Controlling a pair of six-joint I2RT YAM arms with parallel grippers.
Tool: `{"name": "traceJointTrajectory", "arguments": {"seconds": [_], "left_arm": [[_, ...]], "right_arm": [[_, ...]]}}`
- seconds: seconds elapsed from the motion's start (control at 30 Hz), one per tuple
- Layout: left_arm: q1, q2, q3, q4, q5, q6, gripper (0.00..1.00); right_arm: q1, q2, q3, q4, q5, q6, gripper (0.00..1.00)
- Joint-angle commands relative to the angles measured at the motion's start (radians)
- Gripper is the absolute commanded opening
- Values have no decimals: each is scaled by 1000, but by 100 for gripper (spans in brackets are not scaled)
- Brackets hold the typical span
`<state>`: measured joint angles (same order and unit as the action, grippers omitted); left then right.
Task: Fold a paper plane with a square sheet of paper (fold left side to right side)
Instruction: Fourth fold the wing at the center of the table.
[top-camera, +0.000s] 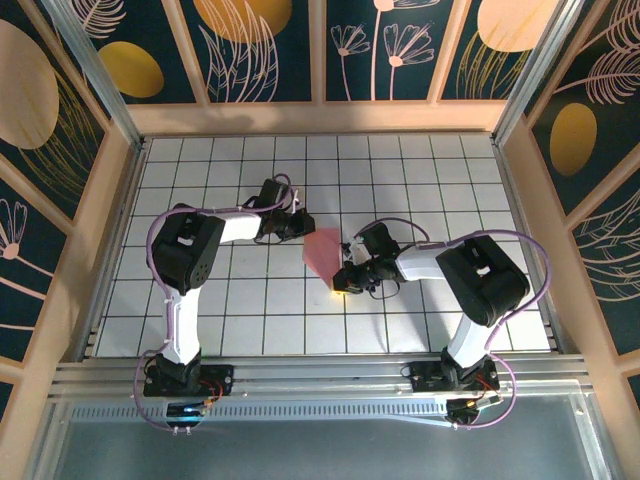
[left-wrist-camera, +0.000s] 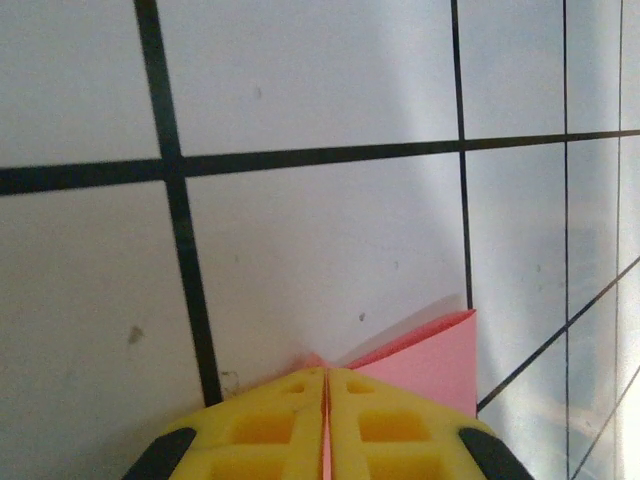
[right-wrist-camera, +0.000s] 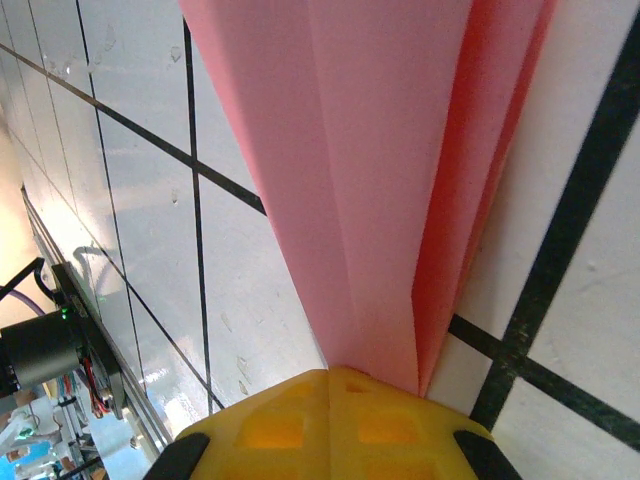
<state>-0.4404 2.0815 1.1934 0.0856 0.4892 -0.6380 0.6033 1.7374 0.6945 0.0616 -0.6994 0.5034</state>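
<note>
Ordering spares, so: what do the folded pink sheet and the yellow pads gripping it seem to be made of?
Folded pink paper: thin matte paper, judging by the sharp creases and stacked layer edges. Right end effector's pads: yellow, matte, with moulded recesses. They are likely soft rubber or foam, though hard plastic can't be ruled out.

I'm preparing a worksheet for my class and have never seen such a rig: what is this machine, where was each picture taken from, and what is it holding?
Two robot arms are bolted at the near edge of a white gridded table. One picture looks down from above; the other two come from a camera on each wrist, so the yellow pads there are that arm's own fingers. The left claw and the right claw are both shut at opposite ends of one folded pink paper, the right one pinching it, the left one moving over it.
</note>
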Motion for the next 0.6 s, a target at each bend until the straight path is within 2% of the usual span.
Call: {"name": "traceJointTrajectory", "arguments": {"seconds": [0.0, 0.1, 0.23, 0.47, 0.57], "left_arm": [[55, -20, -4, -23, -171, 75, 10], [55, -96, -44, -24, -185, 94, 10], [39, -206, -152, 28, -130, 71, 10], [-112, -274, -201, 46, -82, 27, 10], [-139, -248, -198, 103, -33, -21, 10]], "right_arm": [[9, 76, -36, -135, 152, -37, 0], [9, 76, -34, -137, 153, -39, 0], [9, 76, -36, -131, 151, -36, 0], [9, 72, -35, -135, 155, -37, 0], [8, 71, -34, -137, 156, -36, 0]]}}
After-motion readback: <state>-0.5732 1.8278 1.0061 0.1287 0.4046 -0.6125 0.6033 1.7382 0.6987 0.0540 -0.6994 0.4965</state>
